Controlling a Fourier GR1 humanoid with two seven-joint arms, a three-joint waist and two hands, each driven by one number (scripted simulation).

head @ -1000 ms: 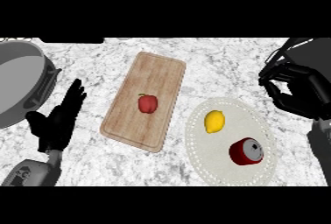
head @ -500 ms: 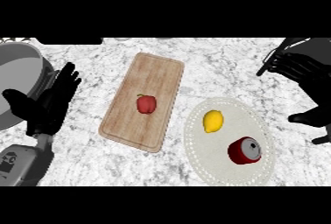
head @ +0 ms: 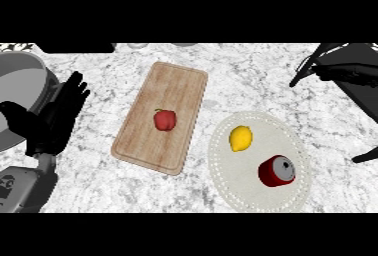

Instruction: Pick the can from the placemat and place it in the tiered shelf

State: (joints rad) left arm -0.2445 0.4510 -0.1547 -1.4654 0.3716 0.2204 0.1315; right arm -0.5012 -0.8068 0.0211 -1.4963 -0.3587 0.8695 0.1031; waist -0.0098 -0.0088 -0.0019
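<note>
Marble bench carries everything, seen from steeply above. Red can lies on its side on the pale round placemat, lower-right part, silver end facing roughly right/up, long axis running approx left-down to right-up. Lemon sits just beside it on the same mat, up-left. Wooden cutting board w/ a red pepper is left of the mat, edges nearly touching. Dark tiered shelf at upper right, so can is well below it on the same side. Right robot hand isn't clearly made out among the dark shapes at the right edge; can't tell its fingers. Left robot hand rests open at far left, fingers up, holding nothing, next to a grey pot, well apart from can. Right side looks nearer, IMO the arm for the grasp.
</note>
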